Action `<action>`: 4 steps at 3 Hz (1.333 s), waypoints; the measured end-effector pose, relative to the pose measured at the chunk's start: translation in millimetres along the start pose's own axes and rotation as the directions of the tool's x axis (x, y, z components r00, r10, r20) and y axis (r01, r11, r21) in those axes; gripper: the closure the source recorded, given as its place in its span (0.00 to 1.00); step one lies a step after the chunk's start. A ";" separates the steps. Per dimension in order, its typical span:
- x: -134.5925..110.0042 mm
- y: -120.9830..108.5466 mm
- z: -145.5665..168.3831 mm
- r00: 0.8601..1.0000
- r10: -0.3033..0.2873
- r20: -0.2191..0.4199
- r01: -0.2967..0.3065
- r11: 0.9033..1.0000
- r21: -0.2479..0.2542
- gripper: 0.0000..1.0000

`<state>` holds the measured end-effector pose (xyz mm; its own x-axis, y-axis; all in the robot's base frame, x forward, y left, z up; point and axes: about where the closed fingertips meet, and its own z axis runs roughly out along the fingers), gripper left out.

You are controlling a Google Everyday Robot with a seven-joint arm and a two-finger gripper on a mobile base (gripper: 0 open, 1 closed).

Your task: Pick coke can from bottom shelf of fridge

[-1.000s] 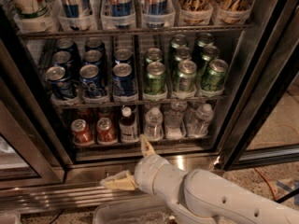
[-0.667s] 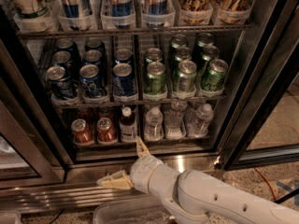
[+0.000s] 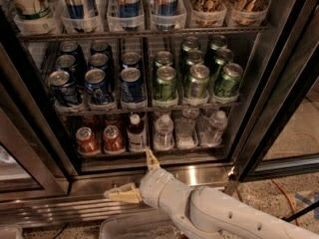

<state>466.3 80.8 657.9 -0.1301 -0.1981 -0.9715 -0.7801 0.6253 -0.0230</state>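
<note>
fridge (image 3: 273, 83): door open, three racks in view. Steel base (image 3: 199, 176) runs below them.
arm (image 3: 214, 213): white, enters from the lower right and reaches up-left across the steel base.
bottom shelf (image 3: 94, 156): lowest rack. Left to right along its front edge: red cans, brown bottle, water bottles.
middle rack: blue cans (image 3: 99, 83) on the left half, green cans (image 3: 194, 81) on the right half. Not targets.
gripper (image 3: 128, 175): outside the fridge, low in front of the steel base, just below the shelf's front edge and roughly under the brown bottle.
fingers: spread wide. One finger (image 3: 151, 159) points up at the shelf edge, the other lies out to the left. Nothing between them.
water bottles (image 3: 163, 132): three clear ones fill the right half of the bottom shelf.
brown bottle (image 3: 135, 133): mid-shelf, just right of the red cans.
coke can (image 3: 113, 138): upright at the front edge of the bottom shelf, left half, just left of the brown bottle. Untouched.
second red can (image 3: 87, 140): beside it, nearer the shelf's left end. More red ones sit behind in the same lanes.
done: door open, arm brought up to the fridge front, jaws ready.
left: raise to shelf height, shift left past the brown bottle, go in around the can, close, lift, pull out.
progress: early, by my read. It's on approach with no contact yet.
</note>
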 end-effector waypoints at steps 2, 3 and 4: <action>32.8 6.3 22.7 1.000 0.003 0.021 -0.003 1.000 0.000 0.00; 49.0 11.9 32.2 0.999 0.007 0.044 -0.007 1.000 0.013 0.00; 59.3 14.1 35.9 0.997 0.007 0.074 -0.009 0.999 0.031 0.00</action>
<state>469.5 105.0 591.5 -0.0898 -0.1370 -0.9865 -0.7594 0.6503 -0.0212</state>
